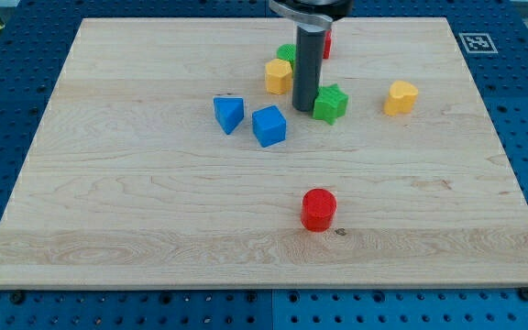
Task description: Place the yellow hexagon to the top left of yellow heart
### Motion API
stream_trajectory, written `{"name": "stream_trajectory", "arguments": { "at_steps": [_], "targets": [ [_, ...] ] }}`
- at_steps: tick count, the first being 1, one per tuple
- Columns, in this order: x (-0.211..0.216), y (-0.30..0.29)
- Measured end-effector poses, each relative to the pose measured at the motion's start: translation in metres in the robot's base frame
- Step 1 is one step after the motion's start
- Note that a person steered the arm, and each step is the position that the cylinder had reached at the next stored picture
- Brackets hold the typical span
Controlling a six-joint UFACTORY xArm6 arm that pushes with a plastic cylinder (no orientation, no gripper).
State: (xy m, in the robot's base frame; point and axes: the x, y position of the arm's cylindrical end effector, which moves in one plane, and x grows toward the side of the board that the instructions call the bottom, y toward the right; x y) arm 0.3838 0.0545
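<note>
The yellow hexagon [278, 75] lies near the view's top centre of the wooden board [136, 202]. The yellow heart [400, 96] lies to its right, well apart from it. My tip [302, 109] stands just right of and below the hexagon, against the left side of a green star [331, 103]. The rod hides part of a green block [286, 53] and a red block [326, 42] behind it.
A blue triangle-like block [228, 114] and a blue cube [269, 126] lie left of my tip. A red cylinder [318, 209] stands lower down near the middle. A marker tag [475, 42] sits at the board's top right corner.
</note>
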Motion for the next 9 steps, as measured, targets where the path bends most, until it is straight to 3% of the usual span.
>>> {"name": "stream_trajectory", "arguments": {
  "at_steps": [1, 2, 3, 5, 6, 7, 8, 9],
  "targets": [
    [0.003, -0.028],
    [-0.026, -0.083],
    [-0.062, -0.088],
    [-0.045, -0.016],
    [-0.036, -0.007],
    [-0.039, -0.036],
    [-0.075, -0.074],
    [-0.089, -0.071]
  ]
}}
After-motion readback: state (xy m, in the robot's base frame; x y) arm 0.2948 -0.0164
